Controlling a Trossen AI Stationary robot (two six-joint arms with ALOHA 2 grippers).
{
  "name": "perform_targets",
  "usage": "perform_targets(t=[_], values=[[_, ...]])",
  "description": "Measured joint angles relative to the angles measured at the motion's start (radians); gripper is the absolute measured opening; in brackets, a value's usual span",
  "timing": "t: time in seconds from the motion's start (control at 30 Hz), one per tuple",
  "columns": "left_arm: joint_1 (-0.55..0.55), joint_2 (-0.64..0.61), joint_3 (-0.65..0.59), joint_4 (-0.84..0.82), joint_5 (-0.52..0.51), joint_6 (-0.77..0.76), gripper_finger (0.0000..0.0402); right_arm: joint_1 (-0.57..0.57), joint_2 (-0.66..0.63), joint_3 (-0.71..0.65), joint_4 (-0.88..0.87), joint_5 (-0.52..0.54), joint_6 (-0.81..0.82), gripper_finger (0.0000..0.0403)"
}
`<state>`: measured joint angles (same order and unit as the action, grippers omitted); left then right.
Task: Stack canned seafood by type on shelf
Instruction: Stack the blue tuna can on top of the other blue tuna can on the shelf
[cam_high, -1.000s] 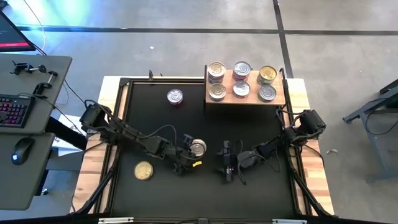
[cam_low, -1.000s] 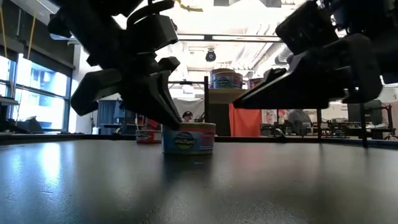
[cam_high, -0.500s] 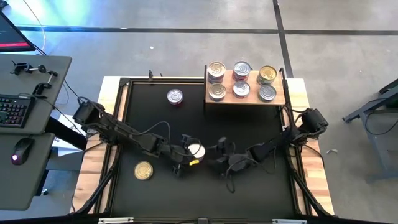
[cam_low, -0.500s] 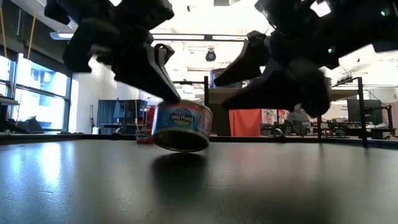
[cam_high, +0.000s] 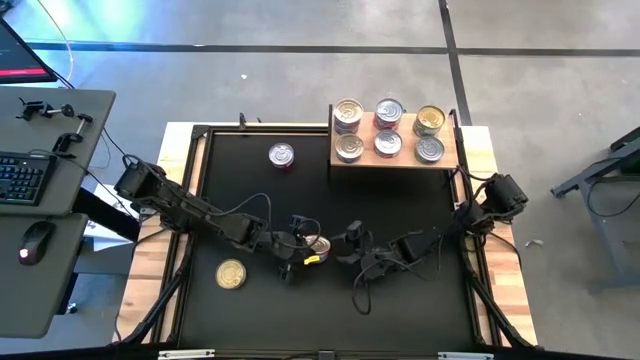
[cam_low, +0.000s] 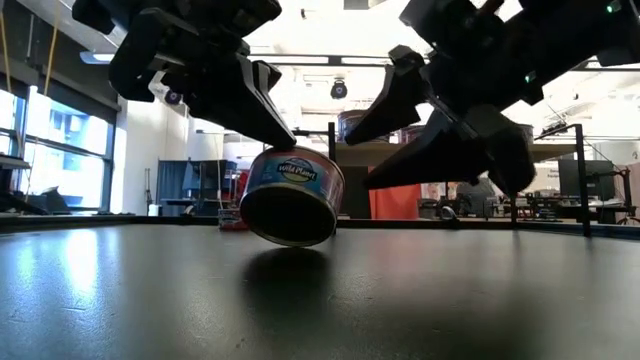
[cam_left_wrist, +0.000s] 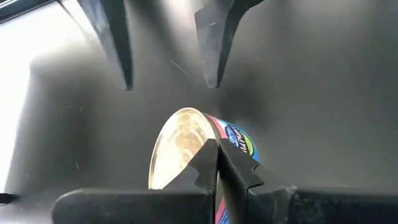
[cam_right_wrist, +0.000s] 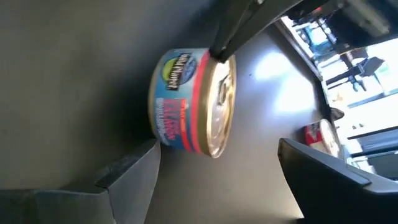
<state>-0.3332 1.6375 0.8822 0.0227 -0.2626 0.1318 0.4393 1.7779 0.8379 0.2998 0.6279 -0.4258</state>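
My left gripper is shut on a short tin with a blue and red label, near the table's middle. The same tin shows its pale metal lid in the right wrist view. My right gripper is open just to the tin's right, touching nothing; its fingers point at the tin. A gold-topped tin and a silver-topped tin stand on the black table. Several tins stand in two rows on the light-wood shelf at the far right. My left gripper pinches the tin's rim between its two fingers, one on the lid side and one on the label side. The fingers slant down from above and from the table's left. The tin hangs below them, tilted and lifted clear, its underside toward the near edge.
The shelf's black posts rise at the table's far right. A desk with a keyboard and a mouse stands left of the table. Bare black tabletop lies near the front edge.
My left gripper has raised the tin off the table and tipped it, so it hangs tilted instead of standing flat. My right gripper has swung toward the table's left, closing in on the tin with its fingers turned toward it.
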Motion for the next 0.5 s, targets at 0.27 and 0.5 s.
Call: perform_targets(t=[0.27, 0.5], values=[[0.0, 0.0, 0.0, 0.005, -0.001, 0.0, 0.0, -0.014, 0.009, -0.001, -0.002, -0.037, 0.089, 0.0317], [0.0, -0.001, 0.002, 0.008, -0.009, -0.001, 0.0, -0.021, 0.097, -0.001, 0.155, -0.089, 0.051, 0.0317]])
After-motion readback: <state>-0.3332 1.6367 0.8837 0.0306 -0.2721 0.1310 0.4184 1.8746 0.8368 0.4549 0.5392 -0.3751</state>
